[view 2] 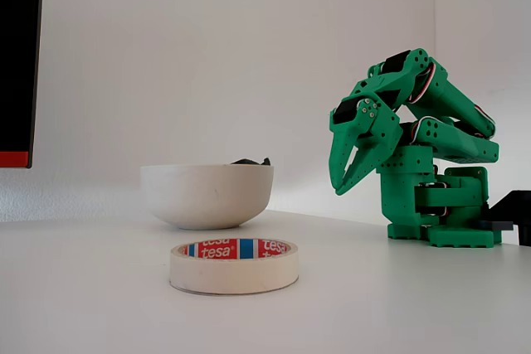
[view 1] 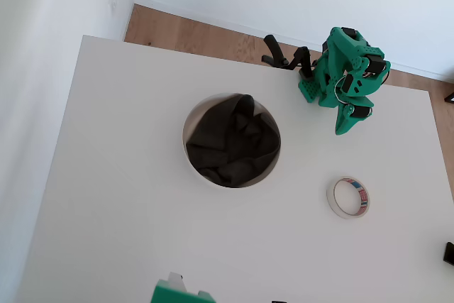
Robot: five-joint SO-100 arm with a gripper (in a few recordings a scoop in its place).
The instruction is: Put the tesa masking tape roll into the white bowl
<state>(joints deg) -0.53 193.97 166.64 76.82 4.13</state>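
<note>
While the tesa masking tape roll (view 1: 348, 197) lies flat on the white table (view 1: 106, 232), nothing touches it; it sits well apart from the claw (view 1: 347, 127), further down the overhead view and almost straight below the fingertips. In the fixed view the roll (view 2: 234, 264) is in the foreground, lower left of the claw (view 2: 342, 185), with the red-and-blue label readable on the inner core; the lower part of the far side of the ring is hidden by its near wall.

The white bowl (view 1: 190, 148) is to the claw's left in both views, well apart from it and from the roll. From above, black cloth (view 1: 233, 140) fills it, so the bowl's bottom is hidden and only a thin rim shows. In the fixed view the bowl (view 2: 207, 195) stands behind the roll, and only a small dark tip of cloth (view 2: 250, 161) peeks over the rim.

The green arm (view 2: 431, 122) is folded up over its base, claw pointing down and hanging above the table, holding nothing. Fixed view: fingers meet at the tips with just a thin slit higher up, so narrow, practically closed. From above the fingers overlap each other and the gap is hard to make out.

Black clamp parts (view 1: 284, 56) sit behind the base at the table's far edge, partly blocked by the arm. A green object (view 1: 177, 293) is cut off at the bottom edge of the overhead view. A black panel with a red bottom (view 2: 18, 64) is cut off at the fixed view's left edge.
</note>
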